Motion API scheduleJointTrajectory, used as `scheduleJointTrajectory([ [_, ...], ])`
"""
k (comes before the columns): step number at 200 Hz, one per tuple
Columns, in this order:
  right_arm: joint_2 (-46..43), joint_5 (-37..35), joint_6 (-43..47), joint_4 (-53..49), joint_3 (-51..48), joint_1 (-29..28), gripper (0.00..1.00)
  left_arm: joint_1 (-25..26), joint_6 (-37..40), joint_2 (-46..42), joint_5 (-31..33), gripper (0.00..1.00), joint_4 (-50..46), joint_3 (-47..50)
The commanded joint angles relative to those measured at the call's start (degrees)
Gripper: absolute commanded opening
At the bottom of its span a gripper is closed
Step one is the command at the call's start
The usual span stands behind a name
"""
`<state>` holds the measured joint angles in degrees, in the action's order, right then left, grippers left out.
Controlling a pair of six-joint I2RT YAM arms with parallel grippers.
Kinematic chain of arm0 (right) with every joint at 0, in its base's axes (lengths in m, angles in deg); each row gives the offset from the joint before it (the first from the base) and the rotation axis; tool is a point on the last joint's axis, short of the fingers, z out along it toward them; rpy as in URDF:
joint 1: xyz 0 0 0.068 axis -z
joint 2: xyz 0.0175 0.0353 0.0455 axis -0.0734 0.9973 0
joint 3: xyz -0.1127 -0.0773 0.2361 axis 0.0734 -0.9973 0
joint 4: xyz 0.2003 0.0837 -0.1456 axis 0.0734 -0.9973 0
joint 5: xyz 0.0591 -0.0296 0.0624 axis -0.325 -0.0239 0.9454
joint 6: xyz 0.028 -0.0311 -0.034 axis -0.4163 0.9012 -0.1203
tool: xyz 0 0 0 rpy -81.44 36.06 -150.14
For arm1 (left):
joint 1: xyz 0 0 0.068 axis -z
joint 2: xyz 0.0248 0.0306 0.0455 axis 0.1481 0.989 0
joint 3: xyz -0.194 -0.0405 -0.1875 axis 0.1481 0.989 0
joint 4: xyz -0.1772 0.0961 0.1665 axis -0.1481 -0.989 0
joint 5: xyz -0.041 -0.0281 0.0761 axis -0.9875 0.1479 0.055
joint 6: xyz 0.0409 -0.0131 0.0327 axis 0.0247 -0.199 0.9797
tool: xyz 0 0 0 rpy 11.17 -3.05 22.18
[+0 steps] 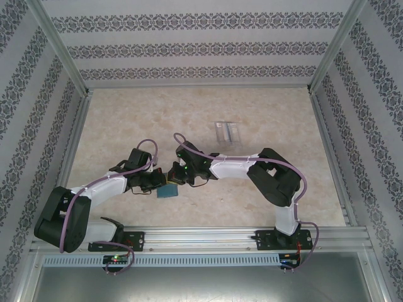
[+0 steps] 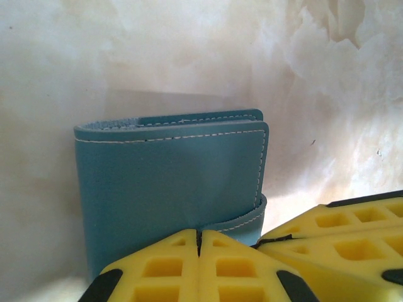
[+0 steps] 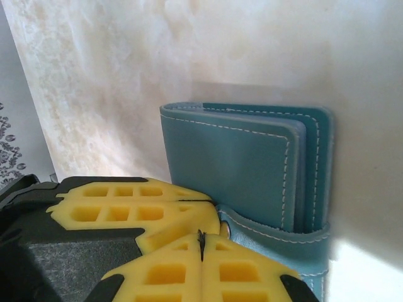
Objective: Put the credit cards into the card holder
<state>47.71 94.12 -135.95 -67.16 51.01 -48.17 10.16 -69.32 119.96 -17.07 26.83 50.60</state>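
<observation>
Stitched teal folding card holder (image 2: pixel 170 189) lies just ahead.
The left closed on it and the right pressed shut, left gripper (image 2: pixel 198 242) and right gripper (image 3: pixel 201 242) sit equally close at its near edge.

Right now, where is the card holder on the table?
In the top view the card holder lies left of centre, between the left gripper and the right gripper.

Bright, soft light washes the table (image 2: pixel 327 94) pale; a faint shadow lies behind the card holder (image 2: pixel 170 189).
</observation>
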Motion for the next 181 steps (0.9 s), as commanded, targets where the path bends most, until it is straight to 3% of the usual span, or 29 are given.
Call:
scheduleJointTrajectory([
  [1,0.8,0.3,0.9,-2.5,1.6,-0.7,0.03,0.1,-0.2,0.9,0.5,0.00,-3.0,1.6],
  [41,4.5,1.6,-0.1,-1.8,2.4,-1.8,0.03,0.1,-0.5,0.5,0.6,0.00,-2.5,2.1],
  [98,7.6,-2.4,5.7,-9.6,2.5,-2.4,0.02,0.1,-1.4,0.6,-0.4,0.00,-1.2,2.2],
  [156,11.1,-7.2,10.1,-16.5,2.2,-2.7,0.02,0.1,-2.6,-0.8,-0.6,0.06,-1.0,2.9],
  [181,12.7,-11.5,14.4,-24.8,5.9,-2.9,0.02,-0.6,-3.6,-3.3,-0.4,0.15,-2.2,2.3],
])
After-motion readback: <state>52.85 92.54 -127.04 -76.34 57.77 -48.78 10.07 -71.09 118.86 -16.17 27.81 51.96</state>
